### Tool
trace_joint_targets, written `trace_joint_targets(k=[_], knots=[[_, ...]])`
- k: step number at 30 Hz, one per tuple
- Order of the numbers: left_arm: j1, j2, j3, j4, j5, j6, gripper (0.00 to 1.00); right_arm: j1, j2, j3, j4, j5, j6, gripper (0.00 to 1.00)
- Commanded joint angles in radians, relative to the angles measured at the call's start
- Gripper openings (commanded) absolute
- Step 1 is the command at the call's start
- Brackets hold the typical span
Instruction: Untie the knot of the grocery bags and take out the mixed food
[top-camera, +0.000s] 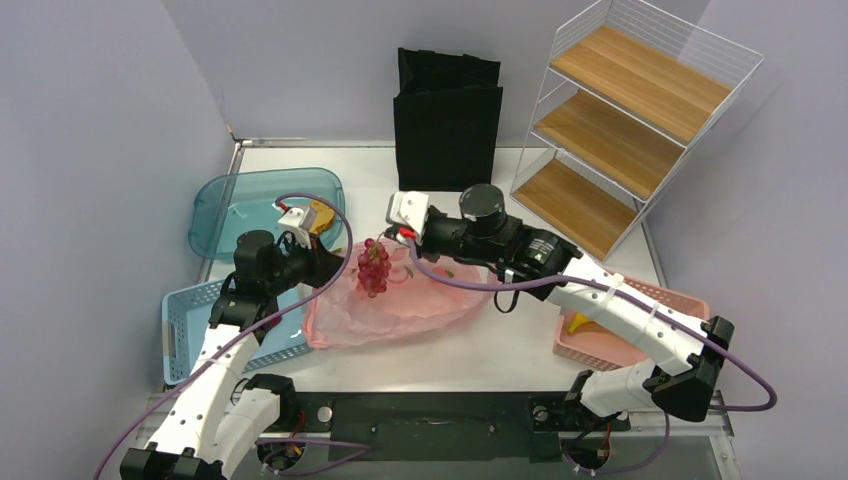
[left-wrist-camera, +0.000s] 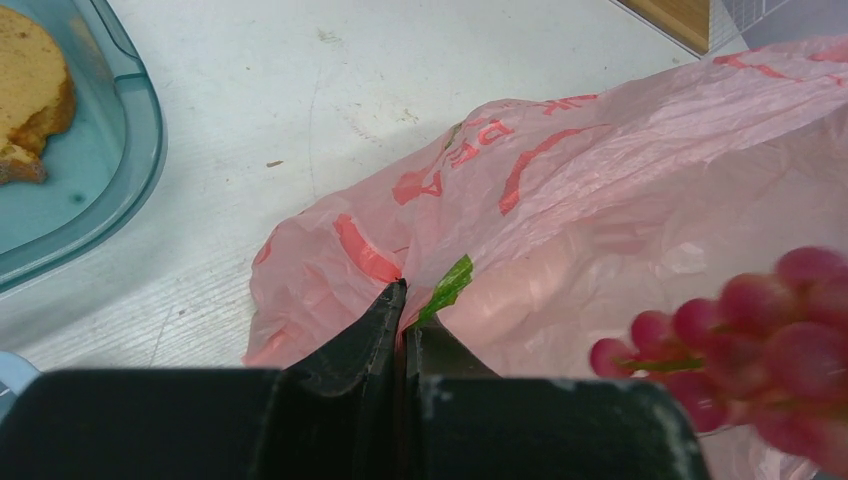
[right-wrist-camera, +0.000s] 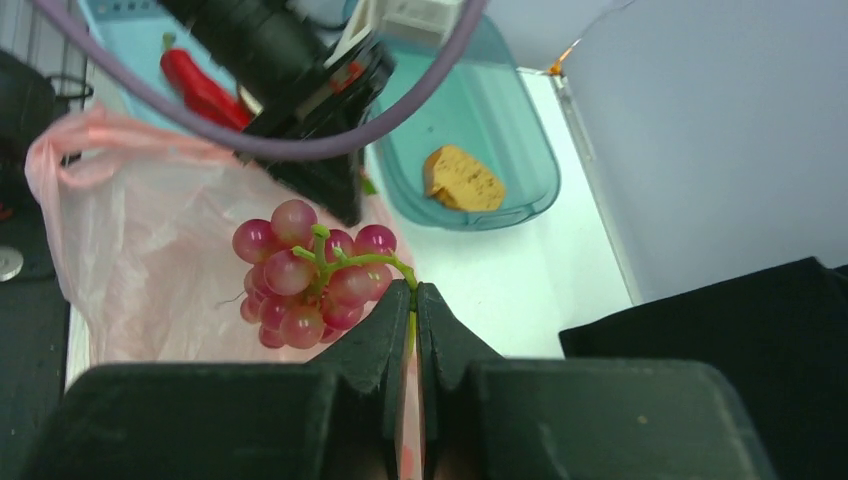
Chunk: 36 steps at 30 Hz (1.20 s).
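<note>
A pink plastic grocery bag lies crumpled mid-table; it also shows in the left wrist view and right wrist view. No knot shows. My left gripper is shut on a fold of the bag's edge at its left side. My right gripper is shut on the green stem of a red fruit cluster, which hangs above the bag and shows at the right of the left wrist view. A red chilli pepper lies in the light blue basket. A yellow banana lies in the pink basket.
A teal tray with a piece of bread sits at back left. A light blue basket stands at the left, a pink basket at the right. A black fabric tote and a wire shelf rack stand at the back.
</note>
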Motion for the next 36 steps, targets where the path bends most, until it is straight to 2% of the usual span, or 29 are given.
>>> trace_joint_targets(k=[1,12,23,27,30,36], knots=[[0.009,0.001,0.003,0.037,-0.016,0.012,0.0,-0.042,-0.061,0.098,0.095,0.007,0.13,0.0],[0.012,0.024,0.004,0.048,-0.024,0.019,0.0,-0.181,-0.18,0.175,0.143,0.147,0.258,0.0],[0.014,0.052,-0.015,0.056,-0.024,0.047,0.0,-0.446,-0.313,0.178,0.161,0.266,0.35,0.0],[0.013,0.061,-0.01,0.058,-0.025,0.054,0.0,-0.528,-0.37,0.139,0.137,0.295,0.306,0.0],[0.013,0.066,0.003,0.058,-0.024,0.063,0.0,-0.597,-0.438,0.05,0.1,0.342,0.26,0.0],[0.014,0.069,0.015,0.048,-0.013,0.07,0.0,-0.637,-0.553,-0.107,-0.035,0.601,0.135,0.0]])
